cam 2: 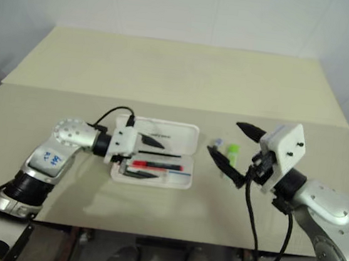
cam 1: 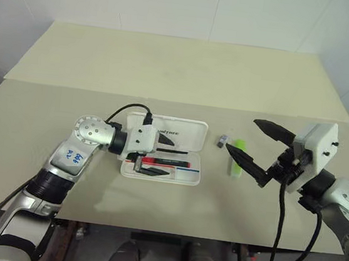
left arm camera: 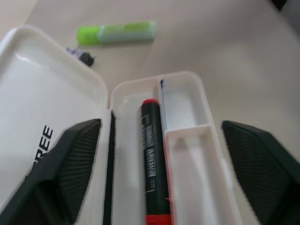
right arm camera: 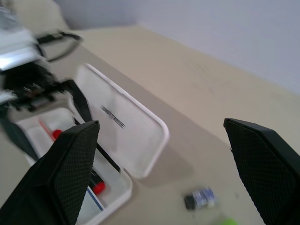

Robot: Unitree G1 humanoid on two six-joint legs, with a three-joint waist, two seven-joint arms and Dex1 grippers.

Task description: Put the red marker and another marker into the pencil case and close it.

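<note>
The white pencil case (cam 1: pixel 185 177) lies open on the table, its lid (cam 1: pixel 183 133) flat behind the tray. The red marker (cam 1: pixel 166 161) lies inside the tray; in the left wrist view the marker (left arm camera: pixel 152 159) shows a dark body with red ends. My left gripper (cam 1: pixel 159 156) hovers over the tray, open, its fingers on either side of the marker and apart from it. The lime-green marker (cam 1: pixel 239 158) lies on the table right of the case. My right gripper (cam 1: pixel 242 135) is open and empty, held high above the table.
A small grey-purple object (cam 1: pixel 222 140) sits between the case and the green marker. A black cable (cam 1: pixel 126 107) loops from my left wrist. The beige table (cam 1: pixel 168 73) stretches far back to a white wall.
</note>
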